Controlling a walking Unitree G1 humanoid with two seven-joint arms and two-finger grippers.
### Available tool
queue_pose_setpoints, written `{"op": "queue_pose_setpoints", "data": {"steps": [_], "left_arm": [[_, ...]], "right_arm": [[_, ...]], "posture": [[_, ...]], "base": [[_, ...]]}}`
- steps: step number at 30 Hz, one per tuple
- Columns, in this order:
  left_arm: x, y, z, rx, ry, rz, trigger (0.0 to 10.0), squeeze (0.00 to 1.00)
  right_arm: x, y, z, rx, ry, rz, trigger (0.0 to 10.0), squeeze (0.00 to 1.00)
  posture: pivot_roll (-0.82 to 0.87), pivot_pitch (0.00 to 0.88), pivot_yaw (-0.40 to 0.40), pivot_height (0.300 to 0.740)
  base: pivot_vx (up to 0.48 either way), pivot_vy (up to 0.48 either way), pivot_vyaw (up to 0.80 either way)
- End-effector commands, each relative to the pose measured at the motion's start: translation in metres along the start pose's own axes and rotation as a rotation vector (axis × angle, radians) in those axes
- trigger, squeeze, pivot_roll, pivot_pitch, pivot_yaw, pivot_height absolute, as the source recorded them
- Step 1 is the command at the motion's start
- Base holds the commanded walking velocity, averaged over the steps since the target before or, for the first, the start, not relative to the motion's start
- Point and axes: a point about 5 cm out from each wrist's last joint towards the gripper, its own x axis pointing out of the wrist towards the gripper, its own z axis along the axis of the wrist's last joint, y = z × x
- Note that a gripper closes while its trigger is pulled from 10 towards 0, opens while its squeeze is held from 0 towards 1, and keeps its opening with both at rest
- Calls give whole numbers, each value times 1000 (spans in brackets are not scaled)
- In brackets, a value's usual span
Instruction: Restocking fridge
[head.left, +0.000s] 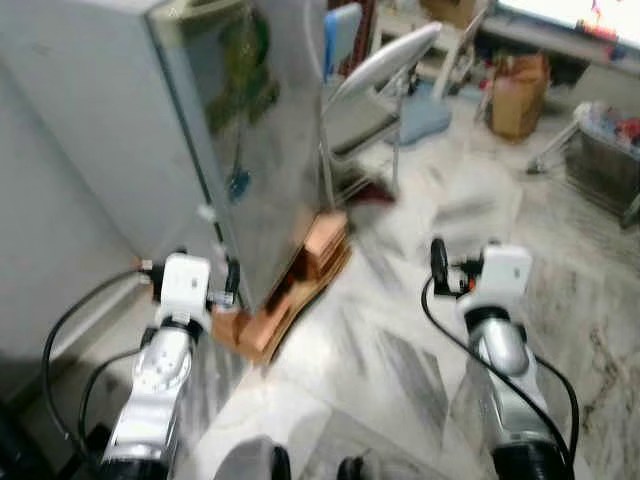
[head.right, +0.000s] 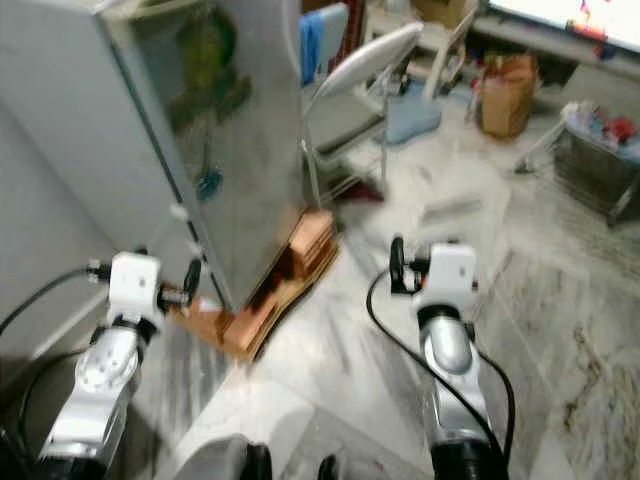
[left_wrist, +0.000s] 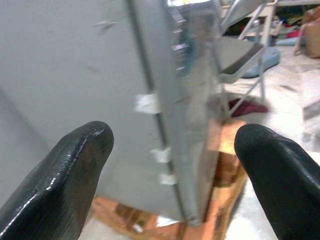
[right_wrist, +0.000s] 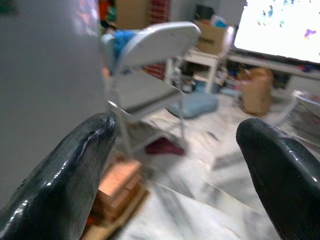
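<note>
The grey fridge (head.left: 250, 130) stands on the left with its shiny door shut, and its side wall (left_wrist: 75, 75) and door edge appear in the left wrist view. It rests on a base of wood and bricks (head.left: 300, 280). My left gripper (left_wrist: 172, 135) is open and empty. It is held near the fridge's front edge, not touching it. My right gripper (right_wrist: 175, 127) is also open and empty. It hovers over the marble floor to the right of the fridge, pointing toward a folding chair.
A grey folding chair (head.left: 385, 70) stands close beside the fridge door, with a blue cushion (head.left: 425, 115) behind it. A brown bag (head.left: 518, 95) and a wire basket (head.left: 605, 150) sit at the far right. Marble floor (head.left: 400, 350) lies between my arms.
</note>
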Motion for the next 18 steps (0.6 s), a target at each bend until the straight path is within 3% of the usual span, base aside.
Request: {"op": "queue_pose_setpoints", "data": {"steps": [1, 7, 11, 18], "left_arm": [[4, -4, 3, 6, -19, -16, 10000, 0], [6, -1, 4, 33, -33, -20, 10000, 0], [5, -5, 6, 39, -56, -51, 10000, 0], [5, -10, 7, 17, -61, -71, 10000, 0]], "right_arm": [[2, -4, 2, -14, -10, -3, 10000, 0], [2, -6, 2, -20, -15, -7, 10000, 0], [2, -7, 2, -23, -22, -11, 10000, 0], [1, -7, 3, -26, -31, -16, 10000, 0]], "posture": [[49, 51, -22, 740], [45, 50, -20, 740], [43, 53, -18, 740], [44, 61, -13, 740]], "base": [[0, 480, -450], [0, 475, -292], [289, 383, 0], [347, 78, 0]]}}
